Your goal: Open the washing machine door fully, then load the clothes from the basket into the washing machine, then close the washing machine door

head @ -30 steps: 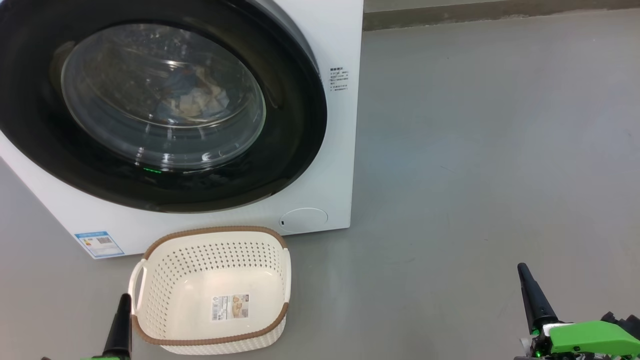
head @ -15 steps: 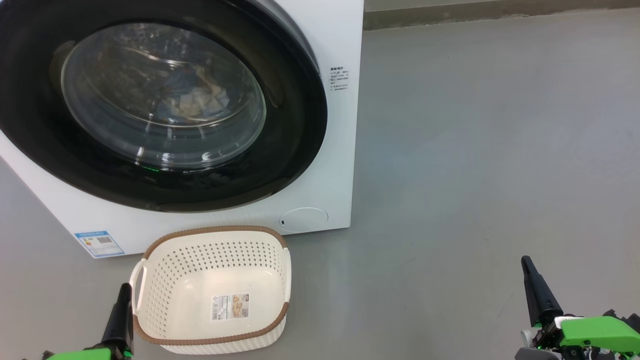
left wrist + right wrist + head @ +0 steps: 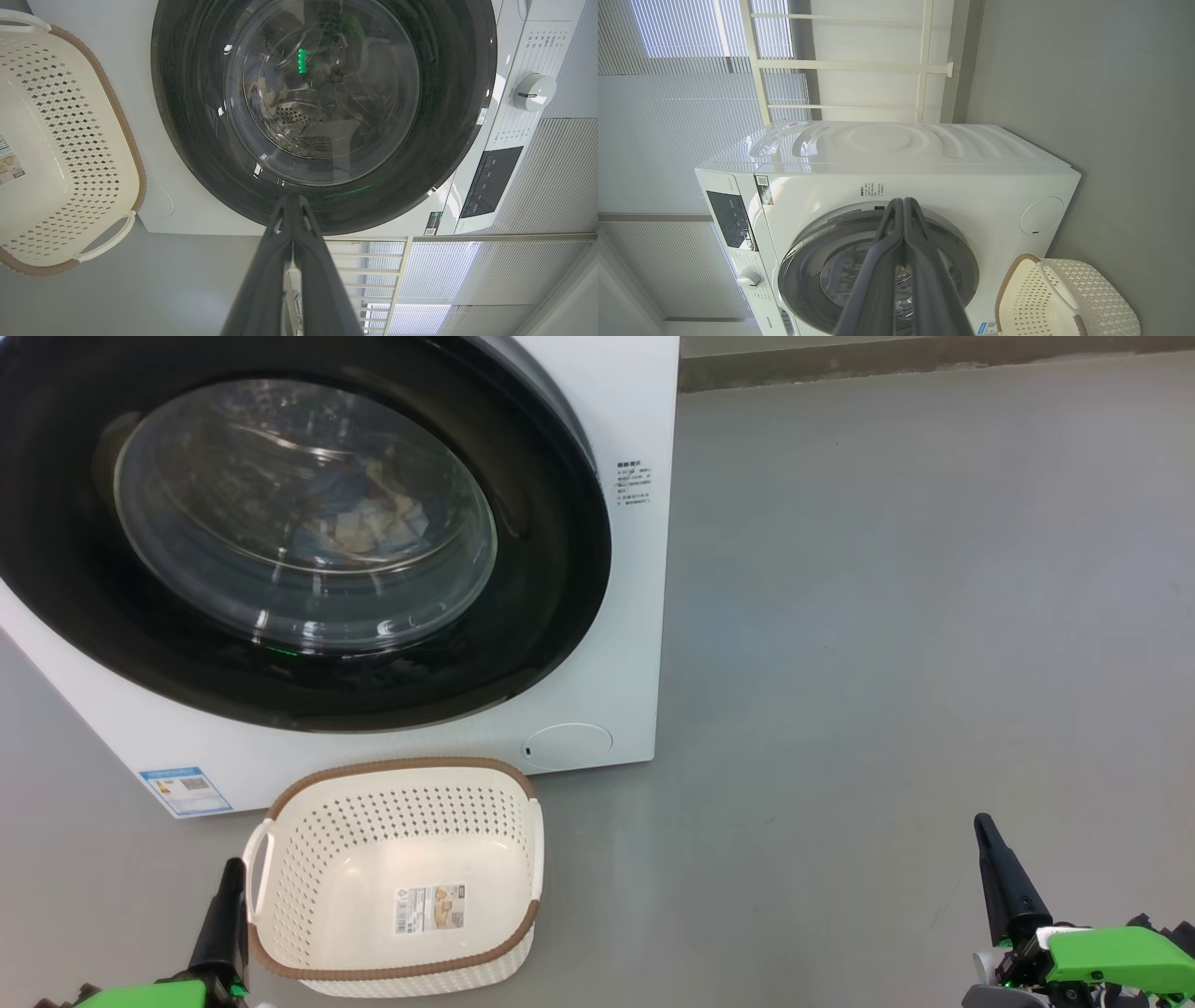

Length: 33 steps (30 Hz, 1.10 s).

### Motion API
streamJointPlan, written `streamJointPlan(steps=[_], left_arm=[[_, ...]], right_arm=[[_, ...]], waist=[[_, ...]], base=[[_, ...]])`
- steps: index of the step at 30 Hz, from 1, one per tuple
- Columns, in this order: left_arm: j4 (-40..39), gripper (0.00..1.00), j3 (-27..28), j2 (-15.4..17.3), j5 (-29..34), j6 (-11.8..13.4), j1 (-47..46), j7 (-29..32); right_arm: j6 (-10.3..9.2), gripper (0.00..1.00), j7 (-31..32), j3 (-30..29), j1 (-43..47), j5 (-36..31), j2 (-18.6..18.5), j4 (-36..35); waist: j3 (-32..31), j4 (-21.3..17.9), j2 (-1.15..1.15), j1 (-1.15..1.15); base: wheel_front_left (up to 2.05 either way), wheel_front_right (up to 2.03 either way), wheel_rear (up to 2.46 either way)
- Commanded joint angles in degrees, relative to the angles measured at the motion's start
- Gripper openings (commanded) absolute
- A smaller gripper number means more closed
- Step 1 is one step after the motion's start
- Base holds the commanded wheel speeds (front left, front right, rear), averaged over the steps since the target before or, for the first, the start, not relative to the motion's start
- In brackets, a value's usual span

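Sitting just beside the clenched left pincer (image 3: 231, 875), the basket (image 3: 401, 767) is well apart from the clenched right pincer (image 3: 983, 827).

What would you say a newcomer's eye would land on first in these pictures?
The big glossy black washing machine door, closed, looms at the head view's upper left, with the clothes visible behind its glass. Below it, the basket sits empty on the grey floor, between the shut left gripper and right gripper.

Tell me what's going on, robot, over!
Left pincer and right pincer shut, holding nothing. Washing machine door closed, clothes inside, seen through it. Basket empty, on floor before the machine.
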Motion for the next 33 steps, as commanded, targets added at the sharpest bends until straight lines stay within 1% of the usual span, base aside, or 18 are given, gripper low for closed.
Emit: streamJointPlan(steps=[1, 33], left_arm=[[-1.0, 0.0, 2.0, 1.3, -0.1, -0.6, -2.3, 0.2], [-1.0, 0.0, 2.2, 1.2, 0.1, -0.6, -2.3, 0.3]], right_arm=[[-0.08, 0.0, 0.3, 0.9, -2.2, 0.4, -0.2, -1.4], [-0.08, 0.0, 0.6, 0.6, -2.2, 0.1, 0.0, -1.4]], waist=[[0.0, 0.0, 0.0, 0.0], [0.0, 0.0, 0.0, 0.0]], base=[[0.0, 0.0, 0.0], [0.0, 0.0, 0.0]])
